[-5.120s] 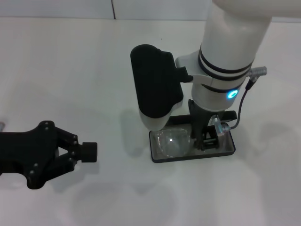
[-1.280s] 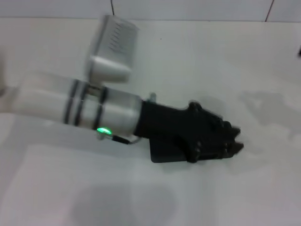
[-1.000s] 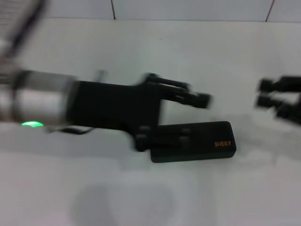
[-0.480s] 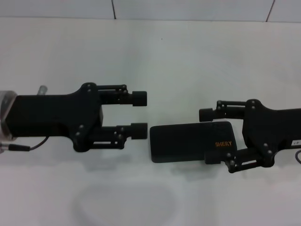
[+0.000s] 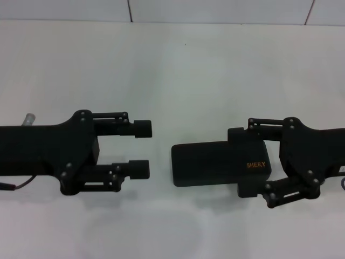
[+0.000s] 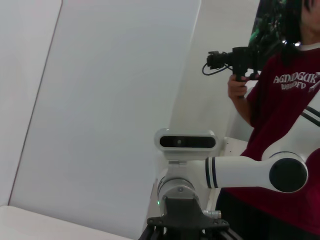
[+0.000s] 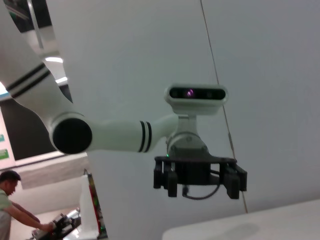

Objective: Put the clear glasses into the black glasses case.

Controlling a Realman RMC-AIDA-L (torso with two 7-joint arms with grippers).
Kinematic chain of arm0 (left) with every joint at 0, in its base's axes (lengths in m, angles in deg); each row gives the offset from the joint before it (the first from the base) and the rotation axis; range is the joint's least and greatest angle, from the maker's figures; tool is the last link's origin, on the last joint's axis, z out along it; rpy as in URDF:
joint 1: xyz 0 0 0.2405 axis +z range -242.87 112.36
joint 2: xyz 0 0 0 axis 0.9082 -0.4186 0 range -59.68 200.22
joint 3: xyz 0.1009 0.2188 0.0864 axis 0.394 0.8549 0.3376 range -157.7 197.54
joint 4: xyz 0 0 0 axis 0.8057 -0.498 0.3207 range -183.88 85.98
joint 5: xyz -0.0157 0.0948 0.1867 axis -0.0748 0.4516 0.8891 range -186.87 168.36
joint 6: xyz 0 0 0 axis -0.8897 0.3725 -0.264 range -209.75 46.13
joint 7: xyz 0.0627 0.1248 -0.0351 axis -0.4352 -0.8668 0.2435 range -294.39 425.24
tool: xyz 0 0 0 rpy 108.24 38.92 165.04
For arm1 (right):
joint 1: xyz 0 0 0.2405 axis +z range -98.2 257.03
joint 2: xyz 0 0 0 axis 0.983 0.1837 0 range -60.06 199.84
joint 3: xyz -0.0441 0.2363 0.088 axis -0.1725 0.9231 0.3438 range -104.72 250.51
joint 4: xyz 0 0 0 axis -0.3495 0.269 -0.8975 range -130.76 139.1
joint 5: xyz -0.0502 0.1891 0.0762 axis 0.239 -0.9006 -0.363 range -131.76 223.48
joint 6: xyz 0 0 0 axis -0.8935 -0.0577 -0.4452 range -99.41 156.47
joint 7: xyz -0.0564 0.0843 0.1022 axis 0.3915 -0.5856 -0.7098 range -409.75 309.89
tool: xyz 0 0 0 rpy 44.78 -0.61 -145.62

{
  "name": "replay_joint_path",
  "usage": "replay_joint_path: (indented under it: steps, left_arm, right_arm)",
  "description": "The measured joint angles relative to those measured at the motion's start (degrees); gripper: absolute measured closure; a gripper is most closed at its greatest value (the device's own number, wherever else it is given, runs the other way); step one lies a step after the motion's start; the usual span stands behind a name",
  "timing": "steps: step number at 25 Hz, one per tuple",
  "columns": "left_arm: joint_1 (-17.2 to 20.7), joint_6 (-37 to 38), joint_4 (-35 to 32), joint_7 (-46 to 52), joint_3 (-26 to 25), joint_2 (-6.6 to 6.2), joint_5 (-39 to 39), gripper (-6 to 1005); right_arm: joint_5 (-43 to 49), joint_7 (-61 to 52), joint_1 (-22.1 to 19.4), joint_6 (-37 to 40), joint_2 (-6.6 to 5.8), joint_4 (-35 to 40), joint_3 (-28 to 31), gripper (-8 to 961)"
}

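Observation:
The black glasses case (image 5: 213,163) lies shut on the white table (image 5: 183,65), its orange lettering towards the right end. The clear glasses are hidden from view. My left gripper (image 5: 141,148) hovers open just left of the case, with a small gap between its fingertips and the case's end. At the case's right end my right gripper (image 5: 245,162) is open, one finger over the far right corner and the other along the near edge. The right wrist view shows the left gripper (image 7: 200,186) from the front, fingers apart.
A person in a dark red shirt (image 6: 290,100) holds a camera beyond the table in the left wrist view. The right arm's wrist (image 6: 186,220) faces that view. A tile seam (image 5: 129,11) marks the table's far edge.
The case, open with the glasses inside five seconds ago, is now shut. My left gripper swept over it and has drawn back left. The right gripper came in to the case's right end.

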State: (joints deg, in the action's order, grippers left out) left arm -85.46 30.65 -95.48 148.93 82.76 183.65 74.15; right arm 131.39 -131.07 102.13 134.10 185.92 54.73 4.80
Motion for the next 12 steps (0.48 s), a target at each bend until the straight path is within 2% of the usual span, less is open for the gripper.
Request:
replay_joint_path:
  steps: [5, 12]
  left_arm:
    - [0.57, 0.22, 0.10, -1.16, 0.44, 1.01, 0.58, 338]
    - [0.61, 0.24, 0.13, -1.49, 0.60, 1.23, 2.18, 336]
  right_arm:
    - [-0.95, 0.00, -0.27, 2.19, -0.09, -0.22, -0.07, 74]
    - [-1.04, 0.03, -0.38, 3.23, -0.14, -0.22, 0.17, 73]
